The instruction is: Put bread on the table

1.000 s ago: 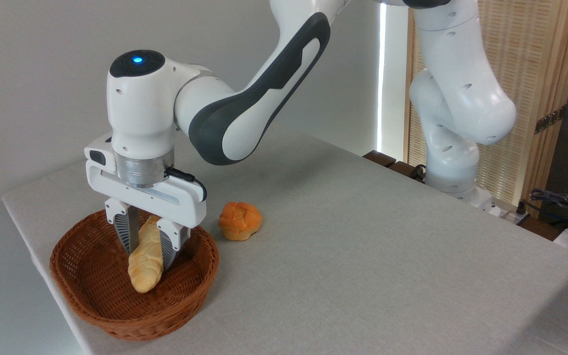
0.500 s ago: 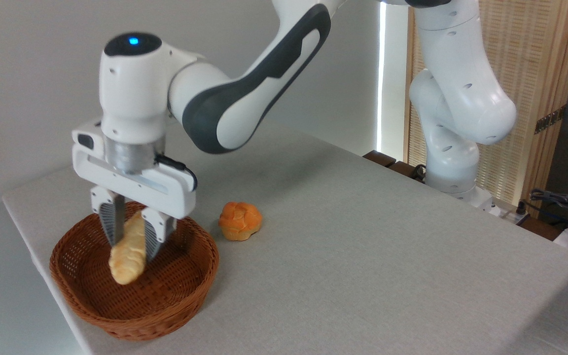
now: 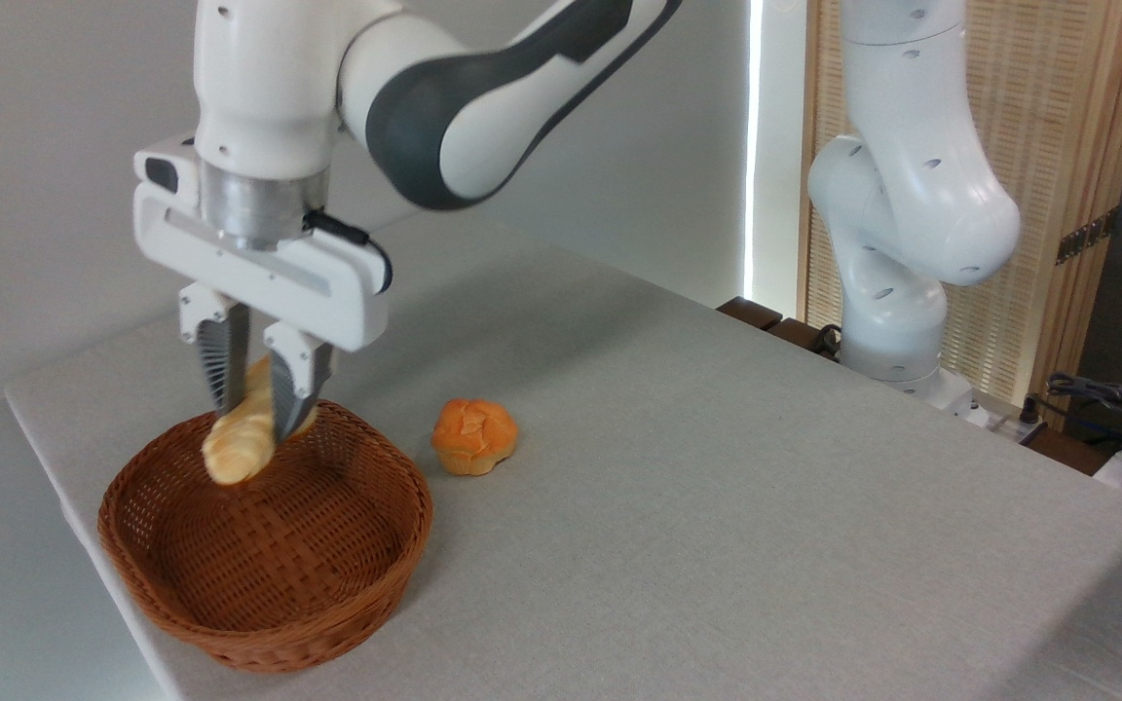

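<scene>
Carrying the bread (image 3: 235,446) is the step in hand: the gripper (image 3: 251,417) has its fingers clamped on the loaf, which hangs tilted above the back of the basket (image 3: 269,623), clear of its floor. Next it likely needs a sideways move over bare tabletop (image 3: 717,506), clear of the orange bun (image 3: 473,436), then lowering and release. The fingers hide the loaf's upper end, and its lower end is blurred

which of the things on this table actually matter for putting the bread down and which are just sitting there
In the job:
- bread, clamped in the gripper above the basket
- table, where it goes
- wicker basket, now holding nothing

Lying about:
- orange bun on the table, right of the basket
</scene>
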Tool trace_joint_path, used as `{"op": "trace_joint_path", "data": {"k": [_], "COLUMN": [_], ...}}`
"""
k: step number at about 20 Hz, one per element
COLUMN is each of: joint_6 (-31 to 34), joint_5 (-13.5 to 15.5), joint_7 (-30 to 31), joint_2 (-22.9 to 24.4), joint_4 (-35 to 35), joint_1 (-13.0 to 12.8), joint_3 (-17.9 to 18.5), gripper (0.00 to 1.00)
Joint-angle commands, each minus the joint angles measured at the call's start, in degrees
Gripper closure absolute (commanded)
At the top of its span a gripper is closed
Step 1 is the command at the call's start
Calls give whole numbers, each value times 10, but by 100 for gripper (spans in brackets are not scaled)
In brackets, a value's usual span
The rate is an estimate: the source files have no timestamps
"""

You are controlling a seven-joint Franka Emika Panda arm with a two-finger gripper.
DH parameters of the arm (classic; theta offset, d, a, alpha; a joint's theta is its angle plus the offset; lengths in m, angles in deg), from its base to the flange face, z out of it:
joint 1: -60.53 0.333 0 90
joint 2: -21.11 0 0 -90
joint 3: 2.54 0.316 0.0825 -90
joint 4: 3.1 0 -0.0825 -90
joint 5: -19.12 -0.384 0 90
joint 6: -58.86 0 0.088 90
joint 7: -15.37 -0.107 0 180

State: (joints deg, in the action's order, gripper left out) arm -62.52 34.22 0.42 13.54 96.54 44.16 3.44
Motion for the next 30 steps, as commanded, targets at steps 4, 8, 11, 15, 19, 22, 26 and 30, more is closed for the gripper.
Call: {"op": "trace_joint_path", "data": {"k": [4,8,11,15,19,22,26,30], "joint_6": [102,133,165,183,182,174,162,158], "joint_5": [-19,-20,-20,-20,-19,-18,-18,-18], "joint_7": [-101,-131,-138,-162,-175,-175,-176,-176], "joint_2": [91,118,117,110,107,104,103,105], "joint_4": [87,132,139,147,147,146,144,137], "joint_1": [-2,-2,-8,-9,-9,-9,-9,-8], "joint_3": [4,4,1,-3,-3,-3,-3,-3], "gripper": [41,40,21,0,0,0,0,0]}}
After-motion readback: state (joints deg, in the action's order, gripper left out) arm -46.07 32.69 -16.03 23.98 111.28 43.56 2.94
